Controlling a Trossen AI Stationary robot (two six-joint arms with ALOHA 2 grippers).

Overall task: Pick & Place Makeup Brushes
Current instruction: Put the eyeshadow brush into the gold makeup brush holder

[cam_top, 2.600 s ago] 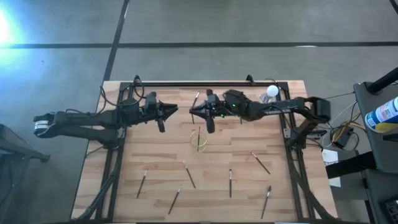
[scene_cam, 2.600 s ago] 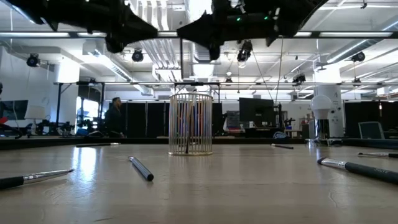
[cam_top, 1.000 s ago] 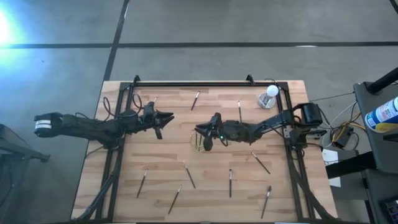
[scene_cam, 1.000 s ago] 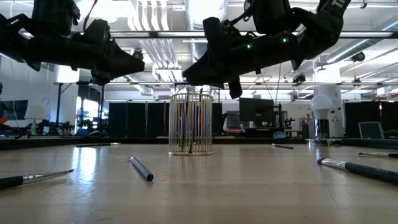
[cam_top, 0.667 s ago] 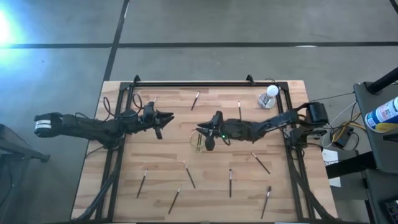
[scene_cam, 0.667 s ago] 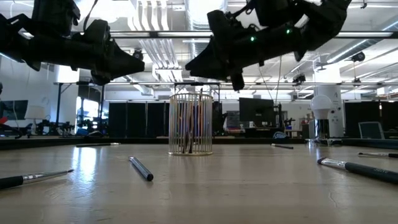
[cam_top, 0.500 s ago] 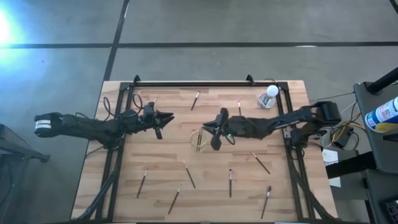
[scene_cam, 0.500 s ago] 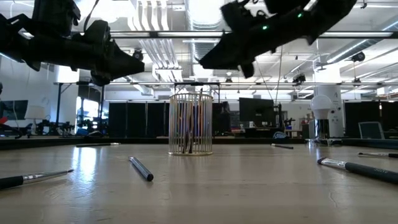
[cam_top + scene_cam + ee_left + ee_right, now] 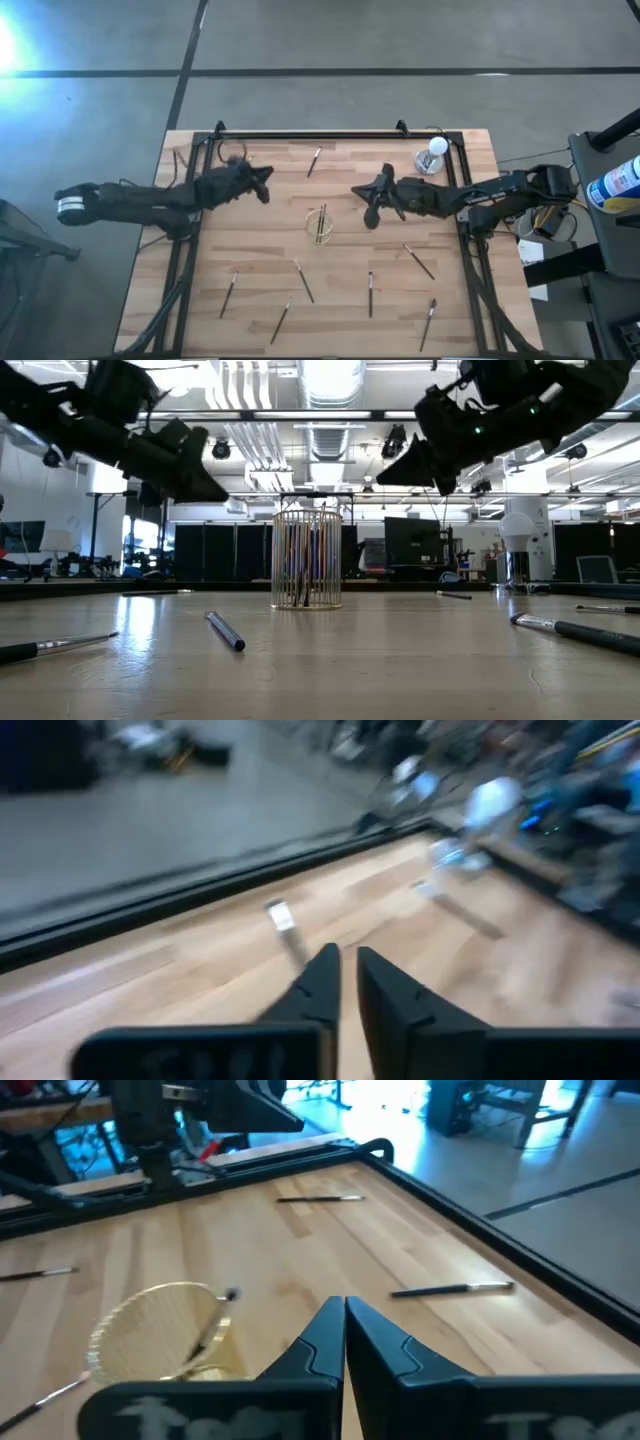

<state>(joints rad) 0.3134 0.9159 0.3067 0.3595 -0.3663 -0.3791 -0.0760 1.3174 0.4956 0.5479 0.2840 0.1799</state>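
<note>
Dark makeup brushes point(image 9: 371, 294) mostly lengthwise front-to-back, scattered on table point(image 9: 260, 250).

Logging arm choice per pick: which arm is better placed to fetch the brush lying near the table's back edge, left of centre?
Probably left. The left pincer hovers nearer that brush; the right pincer sits beyond the wire holder, closed and empty.

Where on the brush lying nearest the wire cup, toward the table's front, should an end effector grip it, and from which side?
Probably mid-handle on the brush, coming straight down from above. It lies flat and slanted on the table, so the fingers should close across its thin width.
</note>
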